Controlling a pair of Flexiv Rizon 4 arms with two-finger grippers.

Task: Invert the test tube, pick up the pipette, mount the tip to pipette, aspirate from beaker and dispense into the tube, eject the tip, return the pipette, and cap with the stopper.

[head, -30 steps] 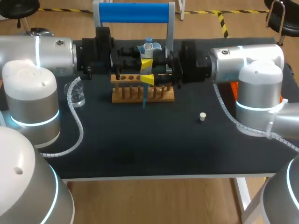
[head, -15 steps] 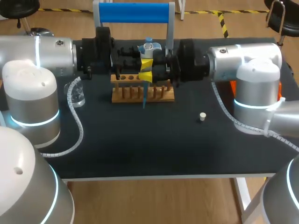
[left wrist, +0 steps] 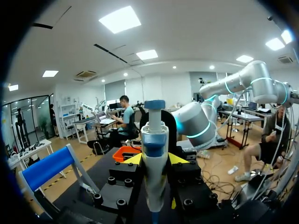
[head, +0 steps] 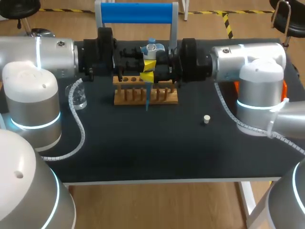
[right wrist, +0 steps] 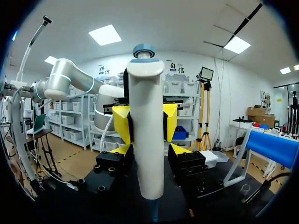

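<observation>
- The left gripper (left wrist: 155,159) is clamped on the pipette (head: 151,48), which stands upright just over the wooden rack (head: 125,98).
- The right gripper (right wrist: 149,150) faces it there, fingers spread either side of the pipette.
- The blue tip (head: 147,99) hangs before the rack.

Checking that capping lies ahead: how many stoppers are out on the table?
1. The stopper lies alone on the table, right of the wooden rack; part of the rack is covered, so another could be hidden.
</observation>
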